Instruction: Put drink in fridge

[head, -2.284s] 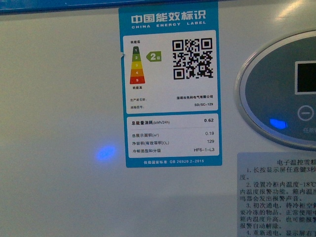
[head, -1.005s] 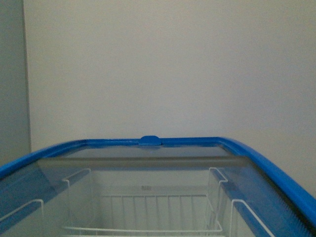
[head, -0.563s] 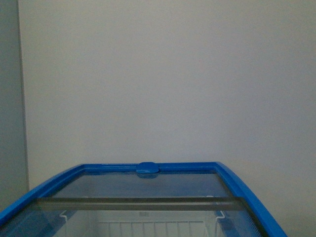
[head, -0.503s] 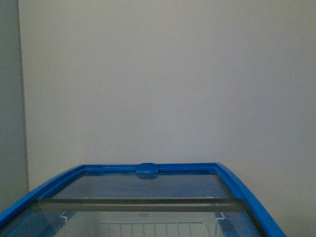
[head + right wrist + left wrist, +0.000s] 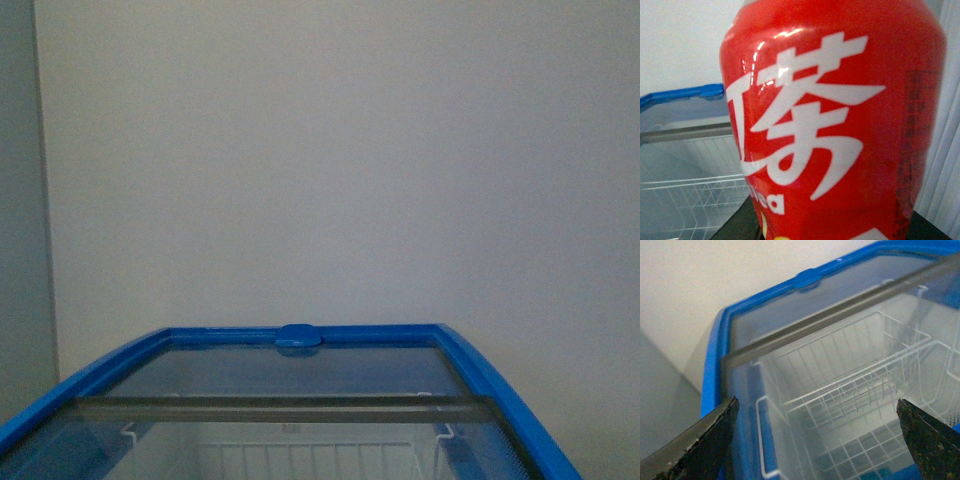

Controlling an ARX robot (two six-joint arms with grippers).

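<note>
Red-labelled drink [image 5: 835, 125] fills the right wrist view, clamped in the right gripper [image 5: 830, 222] near the fridge [image 5: 480, 375], not yet inside it. Left gripper [image 5: 816, 404] hangs above the fridge's wire baskets [image 5: 850, 390], spread wide and empty. Lowering and release remain.

Drink [image 5: 830, 125] looms upright in the right wrist view, its glossy red label with big white lettering, not yet inside. Just behind it, the fridge [image 5: 470, 372]: blue rim, glass lid, white wire baskets below.
</note>
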